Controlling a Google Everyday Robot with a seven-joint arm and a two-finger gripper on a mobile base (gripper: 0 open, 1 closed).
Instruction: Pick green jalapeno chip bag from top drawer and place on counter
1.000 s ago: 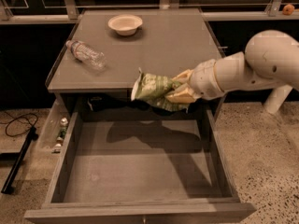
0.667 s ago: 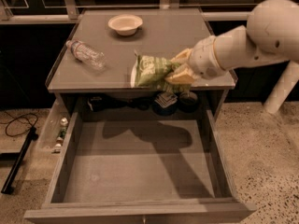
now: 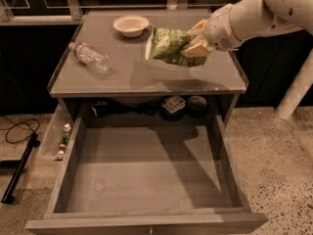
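Observation:
My gripper (image 3: 195,42) is shut on the green jalapeno chip bag (image 3: 168,45) and holds it in the air above the right half of the counter (image 3: 132,77). The bag is crinkled, green with white lettering, and hangs to the left of the fingers. Its shadow falls on the counter below it. The top drawer (image 3: 146,180) is pulled fully open in front of the cabinet and its flat grey bottom is bare.
A clear plastic bottle (image 3: 89,56) lies on the counter's left side. A pale bowl (image 3: 130,25) stands at the back middle. Dark items (image 3: 173,106) sit in the cabinet behind the drawer. A black cable (image 3: 17,131) lies on the floor at left.
My gripper has lifted the chip bag from the counter's front edge up and back, so it now hangs over the counter top.

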